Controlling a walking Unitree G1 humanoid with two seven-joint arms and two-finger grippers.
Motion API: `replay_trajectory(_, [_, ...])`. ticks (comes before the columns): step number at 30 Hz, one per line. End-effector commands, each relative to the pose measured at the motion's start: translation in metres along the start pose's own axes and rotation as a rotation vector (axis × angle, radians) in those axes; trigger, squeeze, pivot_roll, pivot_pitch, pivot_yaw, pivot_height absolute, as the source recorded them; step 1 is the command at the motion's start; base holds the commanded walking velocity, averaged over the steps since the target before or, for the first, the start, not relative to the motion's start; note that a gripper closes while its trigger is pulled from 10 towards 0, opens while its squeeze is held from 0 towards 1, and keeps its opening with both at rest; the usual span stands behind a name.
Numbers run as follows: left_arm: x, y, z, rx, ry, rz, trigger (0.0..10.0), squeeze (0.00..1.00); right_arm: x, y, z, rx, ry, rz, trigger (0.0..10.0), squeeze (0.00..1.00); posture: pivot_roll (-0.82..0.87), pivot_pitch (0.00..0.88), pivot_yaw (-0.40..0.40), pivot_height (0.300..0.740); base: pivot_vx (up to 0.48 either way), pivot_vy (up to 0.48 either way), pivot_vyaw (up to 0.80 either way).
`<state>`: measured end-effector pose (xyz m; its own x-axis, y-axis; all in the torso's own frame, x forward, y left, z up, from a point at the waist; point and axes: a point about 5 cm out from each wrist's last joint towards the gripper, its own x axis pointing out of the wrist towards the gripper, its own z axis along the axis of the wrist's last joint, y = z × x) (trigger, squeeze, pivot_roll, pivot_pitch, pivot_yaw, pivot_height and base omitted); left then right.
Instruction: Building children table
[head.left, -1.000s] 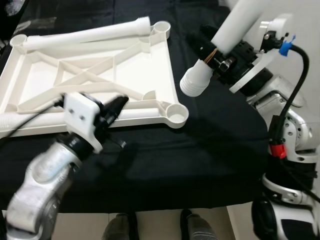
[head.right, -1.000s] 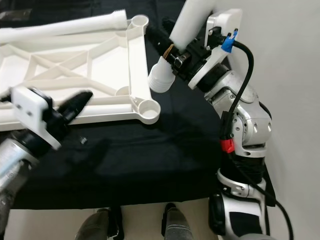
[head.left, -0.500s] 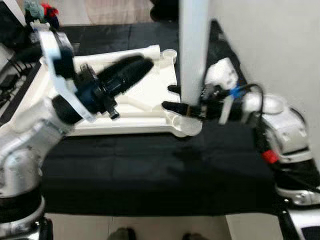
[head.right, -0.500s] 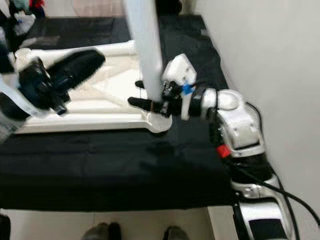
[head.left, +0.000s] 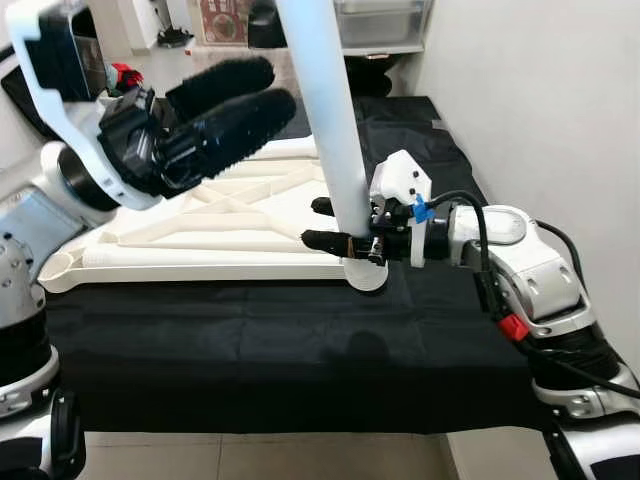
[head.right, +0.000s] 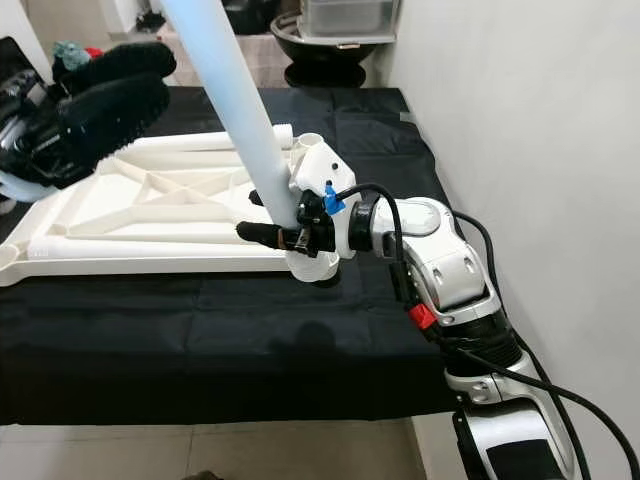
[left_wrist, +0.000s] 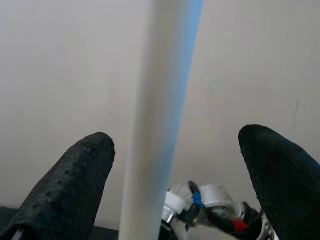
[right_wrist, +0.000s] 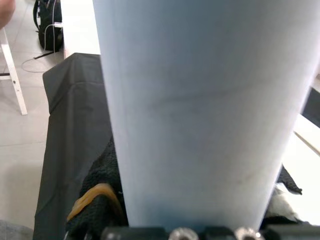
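- Two grippers are working over one black-draped worktable (head.left: 250, 350), the right one near its middle, the left one farther left.
- Right gripper (head.left: 335, 225) is clamping low on the white table leg (head.left: 335, 140), its two black fingers closed against the tube on either side, above the corner socket (head.left: 368, 274).
- White table leg is standing nearly upright, leaning slightly toward the robot's left, with its lower end by that socket at the near right corner of the tabletop frame (head.left: 200, 235); whether it is in the socket and the thread is engaging cannot be told.
- Left gripper (head.left: 228, 108) is hovering beside the upper part of the leg, fingers spread wide and holding nothing; in the left wrist view the leg is passing between the fingertips (left_wrist: 75, 185) without touching them.
- Tabletop frame is lying upside down, ribs up, over the table's left and middle part, with a spare leg (head.left: 190, 258) lying along its near side.
- Risks, as judged: the tilt could cross-thread the joint; a low single grip could be letting the tall leg swing; side force could slide the frame on the cloth.
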<state>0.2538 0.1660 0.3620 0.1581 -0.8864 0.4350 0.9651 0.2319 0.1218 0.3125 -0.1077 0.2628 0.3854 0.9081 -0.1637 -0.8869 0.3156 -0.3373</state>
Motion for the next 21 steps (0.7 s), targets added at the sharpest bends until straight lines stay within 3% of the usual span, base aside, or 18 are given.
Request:
replay_trajectory(1, [0.003,0.008,-0.005,0.038,0.061,0.009,10.0,1.0,0.007,0.008,0.009,-0.034,-0.017,0.041,10.0,0.0,-0.03,0.0,0.022,0.74,0.0,0.0,0.0])
replay_trajectory(5, [0.005,0.01,-0.008,0.041,0.069,0.006,10.0,1.0,0.009,0.01,0.011,-0.034,-0.025,0.045,10.0,0.0,-0.03,0.0,0.024,0.74,0.0,0.0,0.0])
replay_trajectory(6, [0.016,0.014,-0.016,0.055,0.094,-0.01,10.0,0.0,0.012,0.015,0.012,-0.032,-0.038,0.064,10.0,0.0,-0.03,0.0,0.025,0.74,0.0,0.0,0.0])
replay_trajectory(8, [0.016,0.014,-0.016,0.055,0.094,-0.01,10.0,0.0,0.012,0.015,0.012,-0.032,-0.038,0.064,10.0,0.0,-0.03,0.0,0.025,0.74,0.0,0.0,0.0])
replay_trajectory(14, [0.046,0.02,-0.032,0.034,0.11,-0.093,10.0,0.0,0.019,0.025,0.014,-0.032,-0.053,0.111,10.0,0.0,-0.04,0.0,0.025,0.74,0.0,0.0,0.0])
replay_trajectory(19, [0.057,0.022,-0.035,0.045,0.117,-0.128,10.0,0.0,0.021,0.027,0.014,-0.028,-0.048,0.112,10.0,0.0,-0.04,0.0,0.028,0.74,0.0,0.0,0.0])
replay_trajectory(20, [0.059,0.024,-0.035,0.058,0.121,-0.121,0.0,0.0,0.022,0.027,0.014,-0.023,-0.046,0.11,10.0,0.0,-0.04,0.0,0.028,0.74,0.0,0.0,0.0])
replay_trajectory(21, [0.06,0.026,-0.035,0.072,0.123,-0.112,0.0,0.0,0.023,0.027,0.013,-0.019,-0.044,0.106,10.0,0.0,-0.04,0.0,0.028,0.74,0.0,0.0,0.0])
